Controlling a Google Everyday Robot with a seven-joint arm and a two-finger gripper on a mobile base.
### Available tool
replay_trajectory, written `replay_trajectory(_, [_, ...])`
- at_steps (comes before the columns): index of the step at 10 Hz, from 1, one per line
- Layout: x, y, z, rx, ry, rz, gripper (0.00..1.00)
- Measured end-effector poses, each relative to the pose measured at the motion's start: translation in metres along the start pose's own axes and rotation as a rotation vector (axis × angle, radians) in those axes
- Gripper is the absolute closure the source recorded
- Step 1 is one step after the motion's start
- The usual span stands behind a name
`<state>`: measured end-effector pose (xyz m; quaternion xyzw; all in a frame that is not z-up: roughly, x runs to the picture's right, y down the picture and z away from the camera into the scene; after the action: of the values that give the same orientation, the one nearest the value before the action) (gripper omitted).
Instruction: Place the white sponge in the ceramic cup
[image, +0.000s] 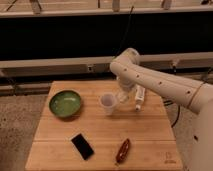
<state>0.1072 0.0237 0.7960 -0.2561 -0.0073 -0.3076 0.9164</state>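
Observation:
The ceramic cup stands upright near the middle of the wooden table, pale and without a handle. My gripper hangs from the white arm just right of the cup's rim, well above rim height. It is shut on a small off-white pad, the white sponge, which is partly hidden by the fingers. The sponge is higher than the cup's right edge, not inside it.
A green bowl sits at the left of the table. A long white tube lies right of the gripper. A black phone and a brown oblong object lie near the front edge.

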Motion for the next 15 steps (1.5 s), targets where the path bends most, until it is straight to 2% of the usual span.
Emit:
replay_trajectory(3, [-0.004, -0.002, -0.002, 0.0, 0.006, -0.035, 1.0])
replay_trajectory(15, [-0.023, -0.016, 0.0, 0.008, -0.029, -0.139, 1.0])
